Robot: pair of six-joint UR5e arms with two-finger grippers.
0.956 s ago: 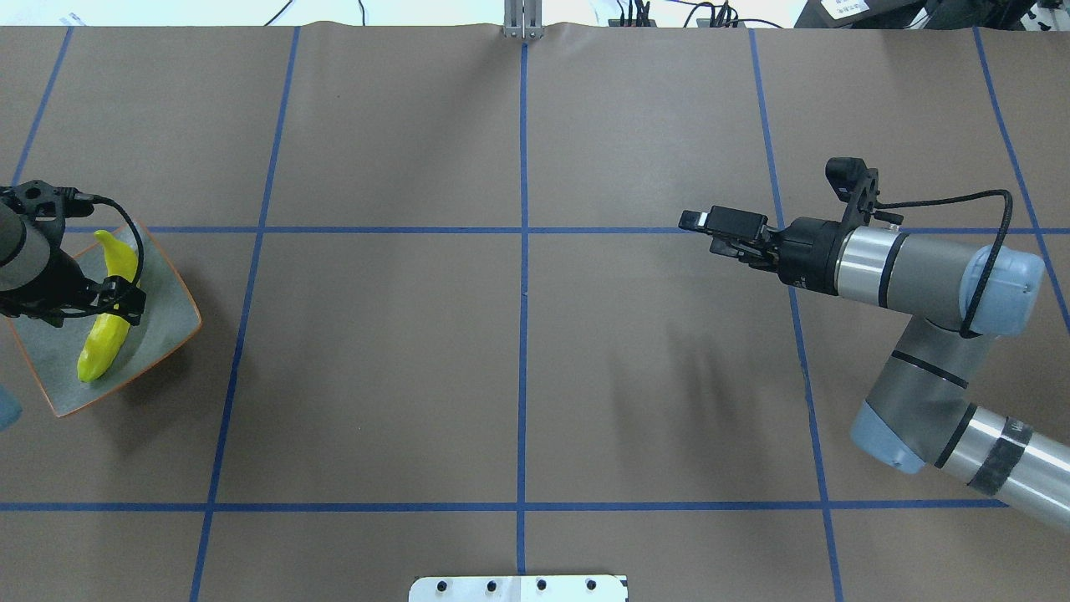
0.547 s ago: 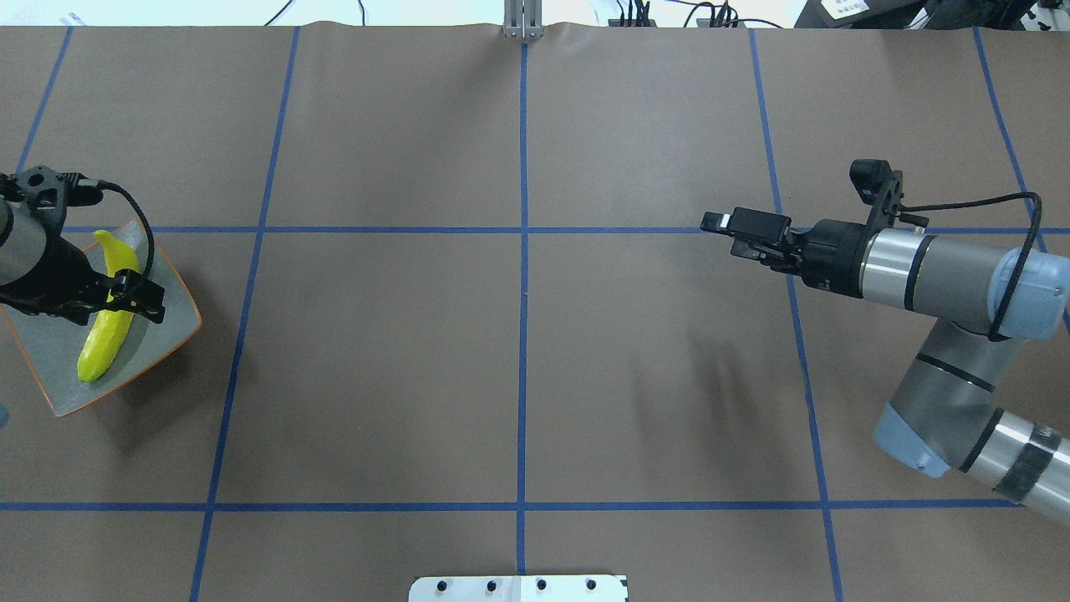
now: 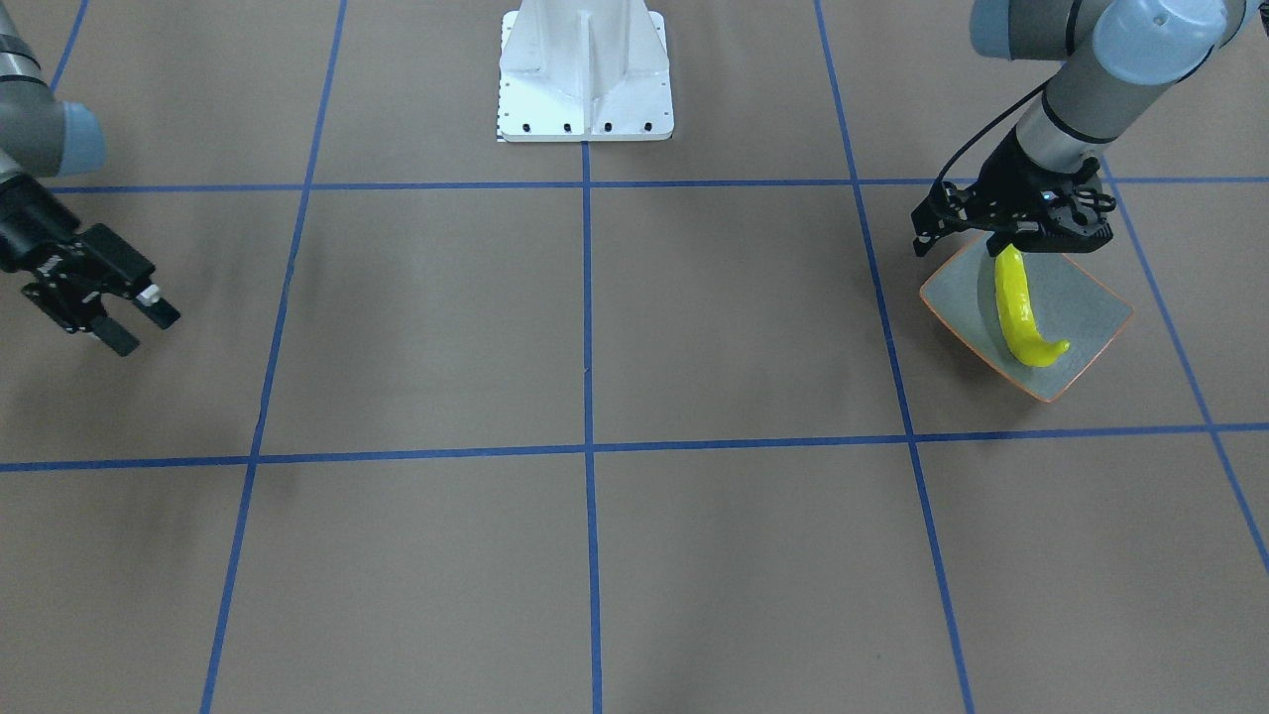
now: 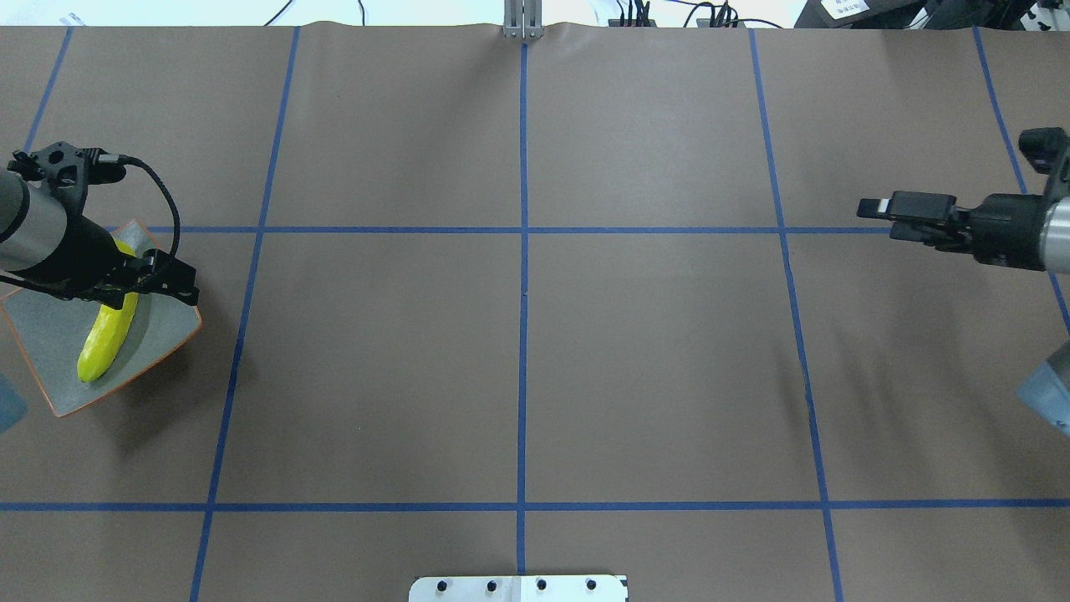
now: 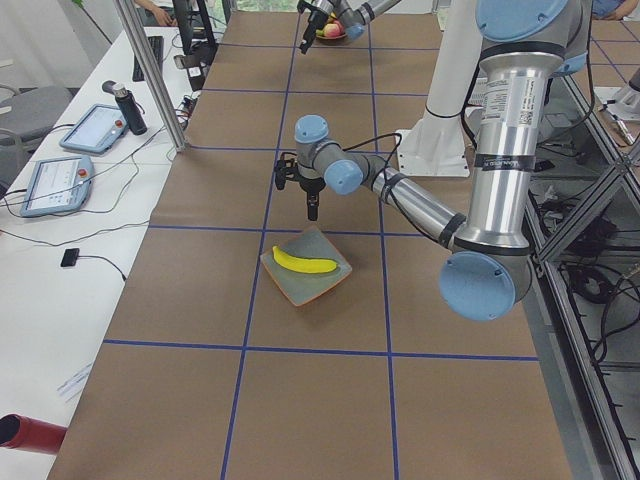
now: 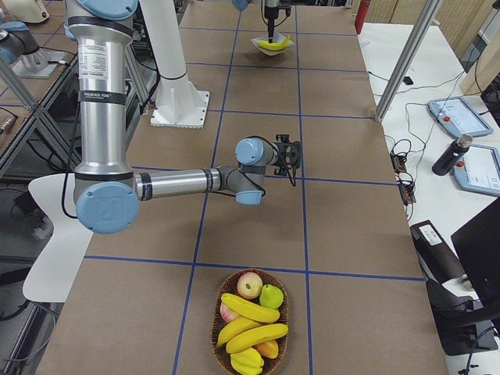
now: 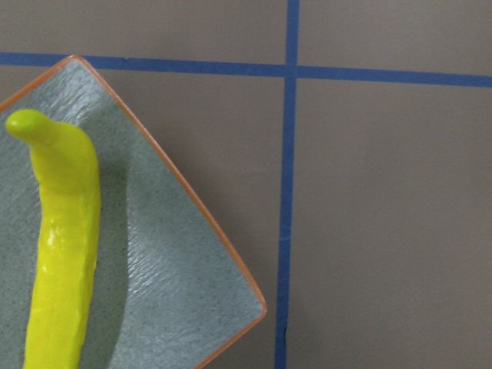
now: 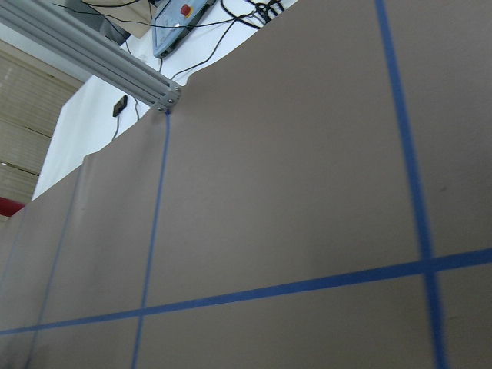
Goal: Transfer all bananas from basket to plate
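Over at the table's (image 4: 376,401) left end, the plate (image 4: 46,347) holds one banana (image 4: 102,343), lying flat and slantwise across the glaze. The left gripper (image 4: 180,290) hangs well above the fruit, not touching it. Those fingers are spread, though the left wrist view shows none of them, only fruit and dish below.

Now look to the opposite end. The basket (image 6: 216,332) sits close to the table's right end, with at least three bananas (image 6: 254,308) heaped on top beside a couple of apples (image 6: 250,284), their long axes running roughly crosswise and overlapping one another. The right gripper (image 3: 144,330) hovers empty, fingers spread, above the table between the centre and that basket.

So the next pick looks like the right arm's job. It is far nearer, the load lies toward the right end from its fingers, and its wrist view shows no basket, so I would expect a turn and a reach that way.
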